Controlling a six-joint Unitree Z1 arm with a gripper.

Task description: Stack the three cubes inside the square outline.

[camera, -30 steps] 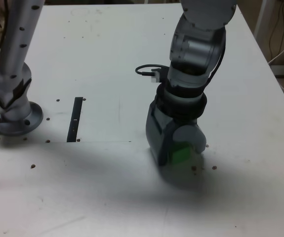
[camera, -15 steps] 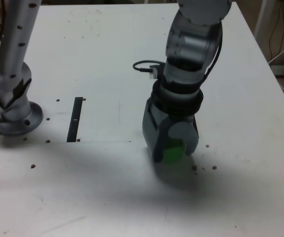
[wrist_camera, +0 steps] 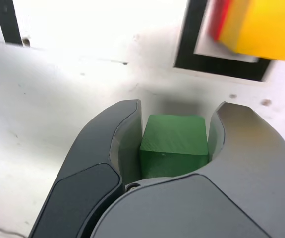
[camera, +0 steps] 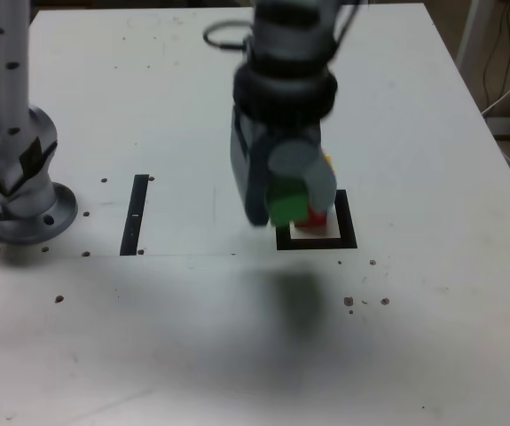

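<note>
The exterior cam sat high off the table's (camera: 450, 337) near edge, looking down and across at parts of the arm, with its base (camera: 26, 213) at that view's left. The wrist cam rode right behind the gripper (wrist_camera: 174, 144), super close, pointing out past its jaws. Both caught the green cube (camera: 286, 202) and the square outline (camera: 347, 235).

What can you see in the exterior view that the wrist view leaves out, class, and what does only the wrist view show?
Only the exterior view shows the arm's base and most of the table.

Only the wrist view shows each finger pressed against a side of the green cube.

Both show the gripper holding the green cube, the yellow cube on the red cube inside the square outline, and the black strip.
</note>
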